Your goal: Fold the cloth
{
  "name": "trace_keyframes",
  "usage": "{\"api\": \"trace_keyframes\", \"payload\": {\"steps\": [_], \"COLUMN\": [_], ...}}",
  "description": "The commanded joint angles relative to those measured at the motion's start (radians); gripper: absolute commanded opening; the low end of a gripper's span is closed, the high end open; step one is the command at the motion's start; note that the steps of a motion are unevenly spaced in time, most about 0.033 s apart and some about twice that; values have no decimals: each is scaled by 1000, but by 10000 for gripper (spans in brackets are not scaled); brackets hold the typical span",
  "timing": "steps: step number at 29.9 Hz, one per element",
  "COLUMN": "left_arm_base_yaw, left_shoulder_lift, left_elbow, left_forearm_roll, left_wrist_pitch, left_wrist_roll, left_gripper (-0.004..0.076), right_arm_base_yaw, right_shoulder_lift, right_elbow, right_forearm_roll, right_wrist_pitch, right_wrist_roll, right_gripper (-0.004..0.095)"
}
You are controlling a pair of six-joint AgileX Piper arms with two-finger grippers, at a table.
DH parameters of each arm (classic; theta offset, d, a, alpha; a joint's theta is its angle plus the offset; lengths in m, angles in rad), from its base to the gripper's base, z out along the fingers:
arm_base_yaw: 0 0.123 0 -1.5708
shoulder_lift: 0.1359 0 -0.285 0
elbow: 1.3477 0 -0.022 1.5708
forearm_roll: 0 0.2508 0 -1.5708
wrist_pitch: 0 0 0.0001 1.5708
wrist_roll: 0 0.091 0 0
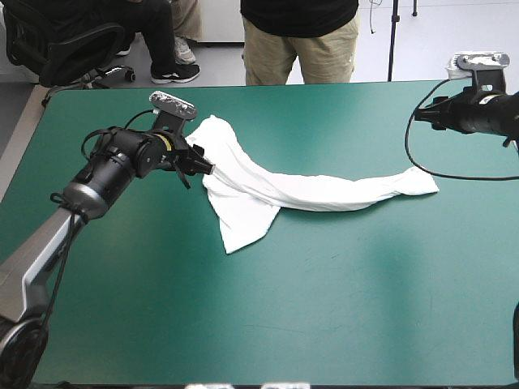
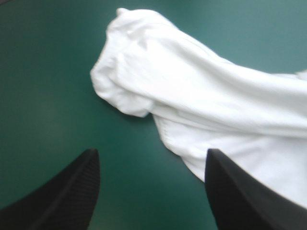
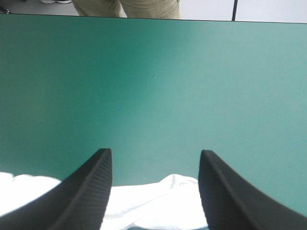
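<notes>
High view, T-shirt (image 1: 308, 193) a rumpled white strip, left tool (image 2: 151, 152) and right tool (image 3: 154, 152) spread wide.

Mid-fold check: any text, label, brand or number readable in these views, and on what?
No readable text in any view.
T-shirt: plain white, with no print or tag showing.
Teal-green cover: no markings.
Left gripper and right gripper: both open, with plain black fingers and no lettering.
</notes>
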Motion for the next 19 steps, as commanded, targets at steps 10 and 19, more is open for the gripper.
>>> {"api": "trace_keyframes", "payload": {"steps": [10,19], "left_arm_base_yaw": [-210,-232], "left_shoulder_lift": [-143,0], "left_elbow": [306,334], "left_forearm_roll": [-170,-187], "left_wrist_pitch": [-4,-53], "left_wrist_roll": [71,152], "left_gripper": [456,456], "right_arm_base_yaw": [-8,-8], "right_shoulder_lift": [-264,-269], "right_elbow": [-38,-34], "right_forearm_roll": [31,31], "right_wrist_pitch": [67,77], "right_wrist_roll": [25,30], "right_gripper": [509,509]}}
